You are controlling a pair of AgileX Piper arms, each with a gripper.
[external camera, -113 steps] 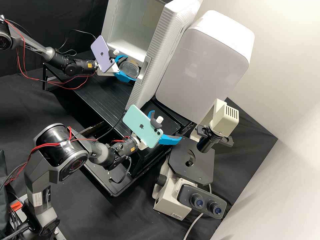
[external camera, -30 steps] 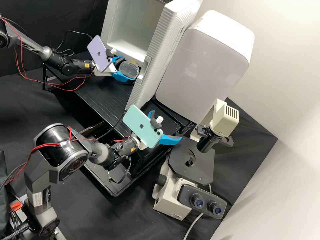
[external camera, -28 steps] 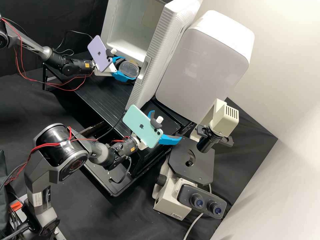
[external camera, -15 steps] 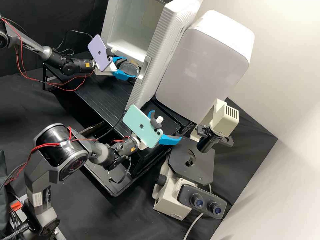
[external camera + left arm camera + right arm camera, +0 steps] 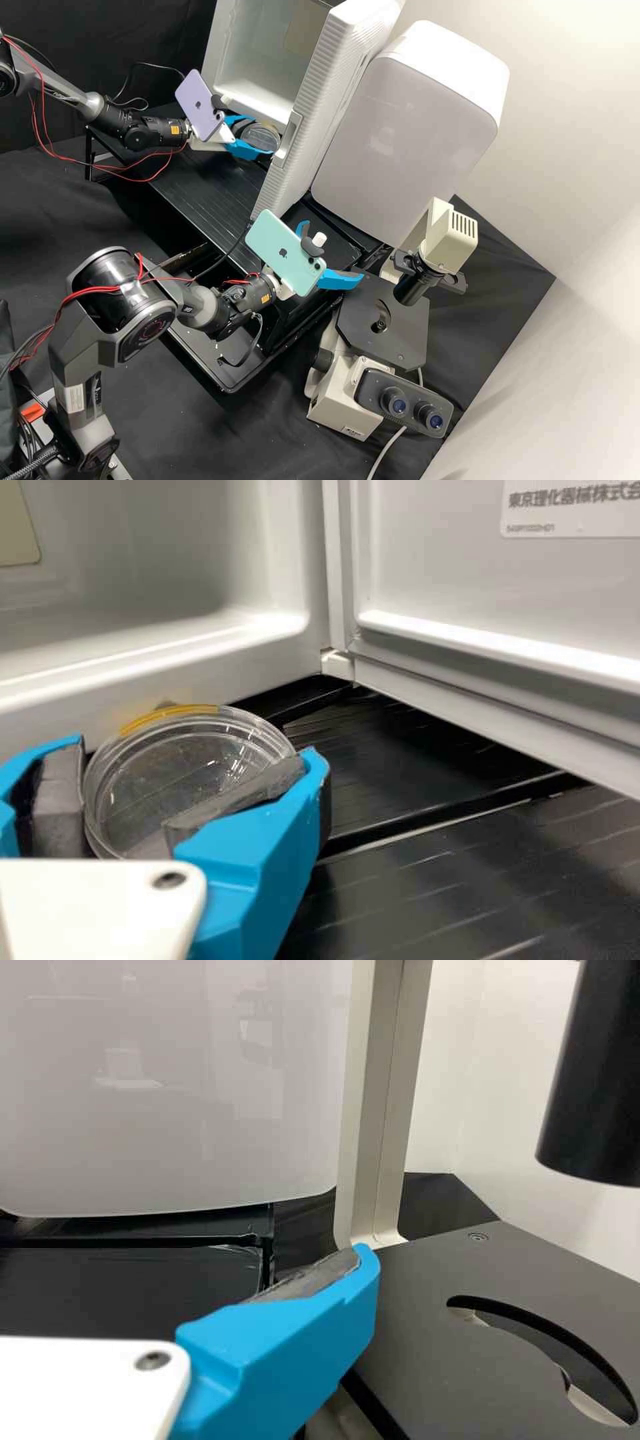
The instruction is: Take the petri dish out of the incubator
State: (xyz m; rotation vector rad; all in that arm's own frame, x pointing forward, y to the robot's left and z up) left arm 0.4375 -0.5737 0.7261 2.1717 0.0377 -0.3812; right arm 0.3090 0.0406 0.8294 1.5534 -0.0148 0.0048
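The clear petri dish (image 5: 185, 770) sits between the blue fingers of my left gripper (image 5: 180, 780), which is shut on its rim. In the high view the petri dish (image 5: 261, 136) and left gripper (image 5: 257, 140) hang just in front of the lower sill of the open white incubator (image 5: 260, 53), over the black ribbed platform (image 5: 207, 193). The incubator's sill (image 5: 150, 660) is right behind the dish. My right gripper (image 5: 325, 255) stands open and empty near the microscope stage (image 5: 380, 320), one blue finger (image 5: 300, 1330) beside the stage (image 5: 480, 1290).
The incubator's ribbed door (image 5: 320, 100) stands open to the right of the dish. A tall white box (image 5: 413, 127) stands behind the microscope, whose eyepieces (image 5: 413, 410) face the front. Red cables (image 5: 47, 133) trail by the left arm.
My left gripper has shifted slightly with the dish, which now lies flatter than before. The right arm has not moved.
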